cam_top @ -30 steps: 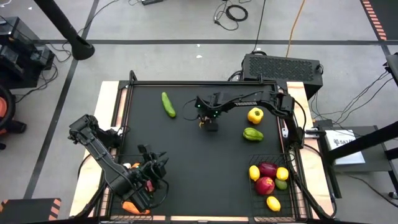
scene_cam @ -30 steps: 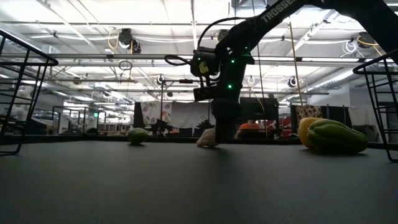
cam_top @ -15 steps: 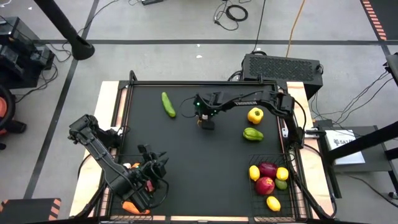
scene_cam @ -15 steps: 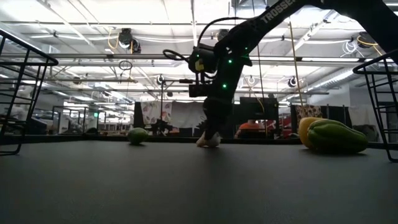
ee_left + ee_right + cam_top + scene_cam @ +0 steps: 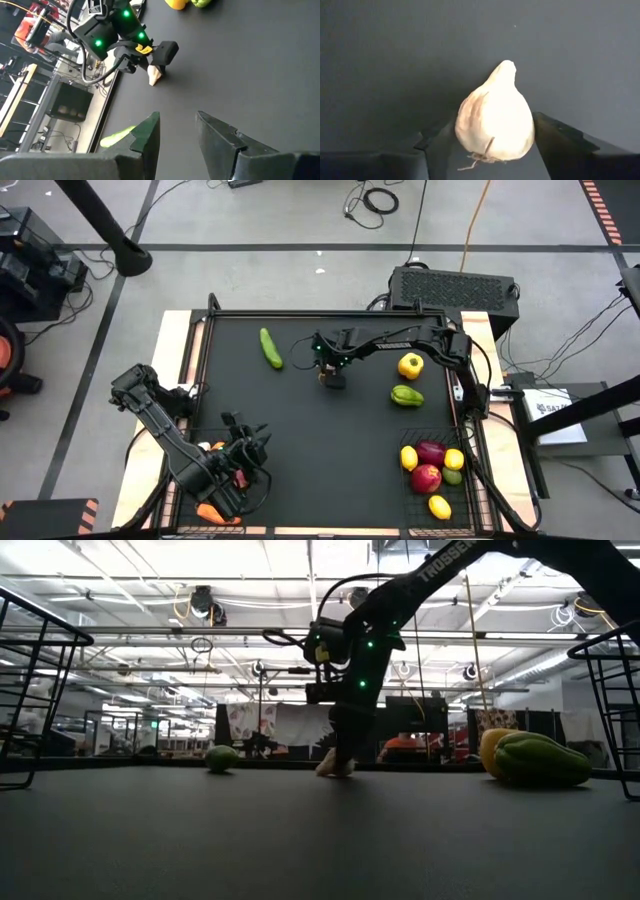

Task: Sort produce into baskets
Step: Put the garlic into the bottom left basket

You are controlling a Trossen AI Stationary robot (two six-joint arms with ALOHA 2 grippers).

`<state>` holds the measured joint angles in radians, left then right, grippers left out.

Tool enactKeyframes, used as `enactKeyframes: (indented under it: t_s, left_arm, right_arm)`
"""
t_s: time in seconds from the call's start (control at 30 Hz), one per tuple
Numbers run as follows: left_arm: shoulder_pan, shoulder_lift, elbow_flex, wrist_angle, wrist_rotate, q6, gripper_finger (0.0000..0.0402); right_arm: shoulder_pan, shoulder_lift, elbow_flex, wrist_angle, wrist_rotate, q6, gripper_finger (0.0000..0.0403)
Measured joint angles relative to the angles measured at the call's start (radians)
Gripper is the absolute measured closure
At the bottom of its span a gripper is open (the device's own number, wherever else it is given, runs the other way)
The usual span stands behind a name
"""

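- Right gripper (image 5: 335, 380): reached out from the table's right edge to a spot just above the table's centre, toward 12 o'clock, pointing down at the black tabletop (image 5: 300, 440). The right wrist view shows the garlic bulb (image 5: 495, 120) sitting between its two dark fingers (image 5: 560, 137), one on each side; whether the pads press on the bulb or merely flank it cannot be told.
- Garlic bulb, other views: in the low view it rests on the tabletop (image 5: 336, 764) under the gripper (image 5: 340, 755); in the left wrist view it lies pale (image 5: 155, 75) just beside the right gripper (image 5: 162, 60).
- Left gripper (image 5: 240, 455): waits near the table's 8 o'clock corner. Its own wrist view shows the fingers (image 5: 147, 137) partly apart with bare tabletop between them, holding nothing.
- Cucumber (image 5: 270, 347): lies at about 11 o'clock, well apart from the garlic.
- Yellow pepper (image 5: 410, 365) and green pepper (image 5: 406, 395): near each other at about 2 o'clock, to the right of the right gripper.
- Right basket (image 5: 468, 505): at the 4 o'clock corner, holding yellow lemons (image 5: 409, 457), a red apple (image 5: 425, 478) and other pieces.
- Left basket, 8 o'clock corner: mostly hidden by the left arm; an orange carrot (image 5: 212, 512) shows there.
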<state>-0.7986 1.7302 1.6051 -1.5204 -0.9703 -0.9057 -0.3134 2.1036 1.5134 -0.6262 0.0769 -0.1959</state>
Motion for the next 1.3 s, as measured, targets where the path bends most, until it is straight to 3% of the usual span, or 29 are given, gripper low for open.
enactKeyframes:
  t_s: [0.23, 0.47, 0.73, 0.83, 1.07, 1.3]
  left_arm:
    - [0.0, 0.0, 0.0, 0.0, 0.0, 0.003, 0.027]
    - [0.0, 0.0, 0.0, -0.002, 0.0, 0.006, 0.027]
    - [-0.008, -0.03, 0.0, -0.02, 0.002, 0.026, 0.027]
    - [-0.021, -0.062, 0.0, -0.049, 0.011, 0.024, 0.027]
    - [-0.043, -0.176, 0.0, -0.05, 0.018, 0.049, 0.027]
    - [-0.047, -0.283, 0.0, -0.051, -0.015, 0.111, 0.027]
  right_arm:
    - [0.025, -0.023, 0.0, -0.036, -0.013, -0.007, 0.0192]
    - [0.053, -0.095, 0.001, -0.068, -0.112, 0.028, 0.0201]
    - [0.146, -0.159, 0.002, 0.035, -0.391, 0.193, 0.0199]
    - [0.227, -0.158, 0.002, 0.138, -0.419, 0.241, 0.0199]
    - [0.433, -0.123, 0.0, 0.52, -0.403, 0.347, 0.0199]
    - [0.573, -0.106, 0.001, 0.87, -0.09, 0.368, 0.0199]
